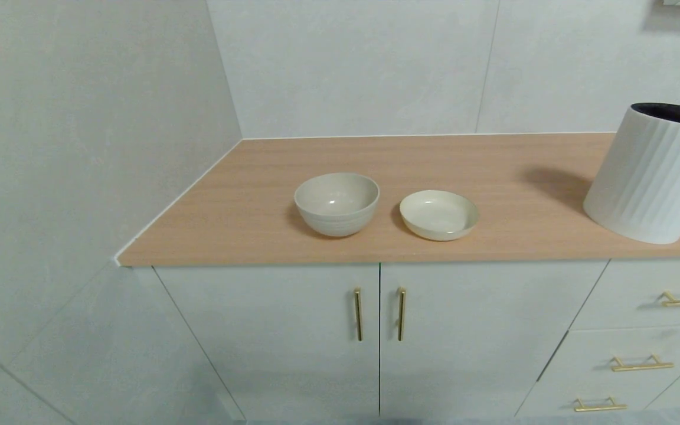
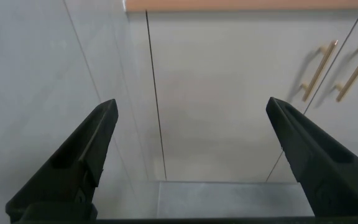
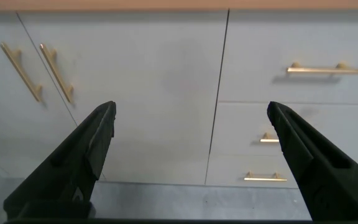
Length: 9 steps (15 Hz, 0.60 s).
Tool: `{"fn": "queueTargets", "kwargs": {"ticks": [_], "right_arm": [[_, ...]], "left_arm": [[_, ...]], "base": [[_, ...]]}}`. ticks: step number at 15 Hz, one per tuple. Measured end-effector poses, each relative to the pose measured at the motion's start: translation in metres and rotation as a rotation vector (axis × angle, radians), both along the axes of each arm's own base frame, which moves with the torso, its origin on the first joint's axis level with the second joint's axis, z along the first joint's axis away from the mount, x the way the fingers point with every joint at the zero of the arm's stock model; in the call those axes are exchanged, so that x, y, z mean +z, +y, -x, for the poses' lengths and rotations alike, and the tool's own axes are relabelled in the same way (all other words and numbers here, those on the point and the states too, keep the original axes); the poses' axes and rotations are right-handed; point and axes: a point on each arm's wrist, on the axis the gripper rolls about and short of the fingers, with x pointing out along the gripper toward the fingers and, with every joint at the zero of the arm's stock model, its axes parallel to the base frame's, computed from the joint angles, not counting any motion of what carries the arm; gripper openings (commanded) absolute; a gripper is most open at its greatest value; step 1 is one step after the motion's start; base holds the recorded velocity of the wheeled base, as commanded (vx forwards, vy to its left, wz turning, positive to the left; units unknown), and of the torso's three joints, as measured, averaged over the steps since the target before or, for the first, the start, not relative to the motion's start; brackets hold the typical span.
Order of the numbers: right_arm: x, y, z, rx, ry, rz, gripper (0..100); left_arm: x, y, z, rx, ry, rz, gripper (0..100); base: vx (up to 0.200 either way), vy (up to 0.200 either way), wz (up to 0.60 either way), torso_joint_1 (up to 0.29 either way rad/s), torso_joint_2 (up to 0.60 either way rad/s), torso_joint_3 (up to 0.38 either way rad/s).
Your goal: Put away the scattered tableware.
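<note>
Bowl [image 1: 336, 203] and dish [image 1: 439, 214] sit side by side near the counter's [image 1: 493, 171] front edge; left gripper [image 2: 191, 106] and right gripper [image 3: 191, 107] hang below by the doors [image 1: 293, 330], fingers spread and empty; left looks nearer the bowl, right the dish.

Glossy ceramic bowl [image 1: 336, 203] and dish [image 1: 439, 214] on matt wood-grain countertop [image 1: 245, 200]

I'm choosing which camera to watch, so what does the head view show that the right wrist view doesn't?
Head view: the deep bowl, the shallow dish beside it and the white ribbed container. Right wrist view: the right end effector, open. Both: the wooden countertop, the gold door handles and the drawers.
</note>
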Motion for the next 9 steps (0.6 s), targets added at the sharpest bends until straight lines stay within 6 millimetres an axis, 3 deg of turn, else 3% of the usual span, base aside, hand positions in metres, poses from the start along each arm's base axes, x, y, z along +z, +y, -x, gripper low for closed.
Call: {"fn": "queueTargets", "kwargs": {"ticks": [9], "right_arm": [[0.0, 0.0, 0.0, 0.0, 0.0, -0.001, 100]], "left_arm": [[0.0, 0.0, 0.0, 0.0, 0.0, 0.0, 100]], "base": [[0.0, 0.0, 0.0, -0.175, 0.47, 0.292]]}}
